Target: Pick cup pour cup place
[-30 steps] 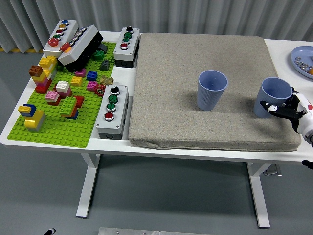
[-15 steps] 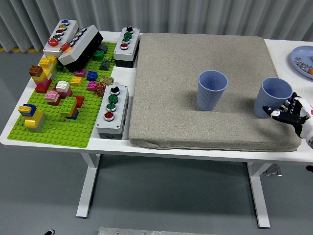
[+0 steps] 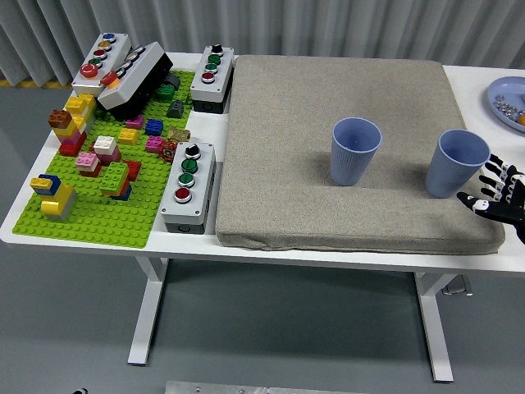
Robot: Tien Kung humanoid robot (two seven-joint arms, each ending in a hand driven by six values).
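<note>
Right hand (image 3: 499, 197), black with white finger segments: you see it at the desk's right edge, fingers spread and holding nothing, just beside the right-hand blue plastic cup (image 3: 457, 163) but apart from it. One second ago your fingers were wrapped against that cup's side; half a second ago they had loosened; now the hand has drawn back toward the near right corner, and the cup stands upright where it was.

Left arm: only a small tip of the hand in view, at the bottom edge, left of centre.

Item, centre blue plastic cup (image 3: 355, 151): upright on the grey fabric mat (image 3: 328, 98), well apart from the right-hand cup, unchanged from the earlier frames.

Item, grey fabric mat: covers the middle and right of the white desk (image 3: 16, 226); its near edge lies close to the desk's near edge. Open mat surface lies left of and behind both cups, and between them.

Item, blue plate (image 3: 504, 97): at the far right corner, cut off by the frame, small pieces on it too small to tell.

Item, green brick baseplate (image 3: 107, 222) with coloured toy bricks (image 3: 98, 156): fills the left side, reaching the near left corner.

Items, grey push-button boxes: one (image 3: 189, 184) between baseplate and mat, one (image 3: 212, 75) at the far edge, one (image 3: 102, 60) at the far left corner beside a tilted black box (image 3: 139, 82).
</note>
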